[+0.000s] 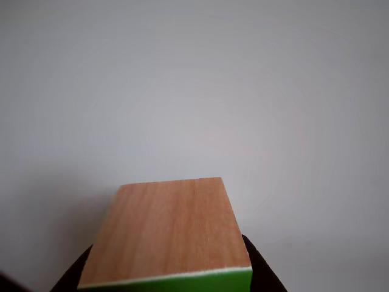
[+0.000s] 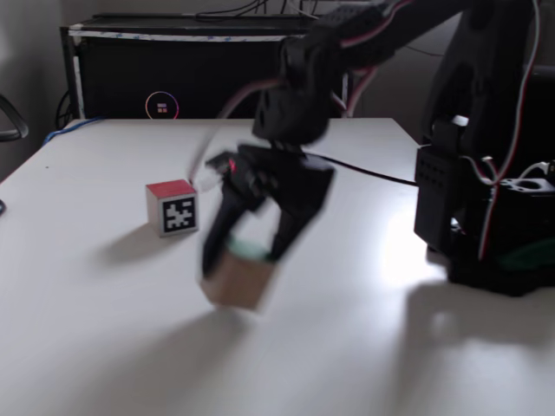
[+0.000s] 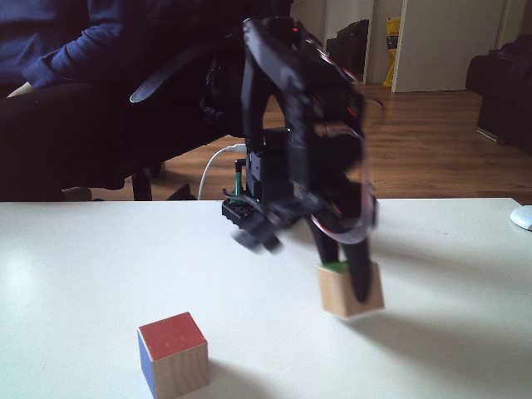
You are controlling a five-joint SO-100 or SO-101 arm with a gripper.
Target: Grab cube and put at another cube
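The cube (image 2: 236,284) is light-brown wood with a green top face. It hangs tilted just above the white table, with my gripper (image 2: 245,256) shut on it, one dark finger on each side. In another fixed view the cube (image 3: 337,299) is clear of the table under my gripper (image 3: 345,278). The other view shows the cube's wooden face (image 1: 167,225) up close, with a green edge at the bottom. The another cube (image 2: 172,206), red on top with a black-and-white marker face, rests on the table to the left and farther back. In another fixed view the another cube (image 3: 172,353) sits near the front left.
The arm's black base (image 2: 486,199) stands at the table's right side, with a cable trailing across. A dark cabinet (image 2: 173,78) runs behind the table. A person in a dark blue sleeve (image 3: 75,41) sits behind the table. A white mouse (image 3: 522,218) lies at the right edge.
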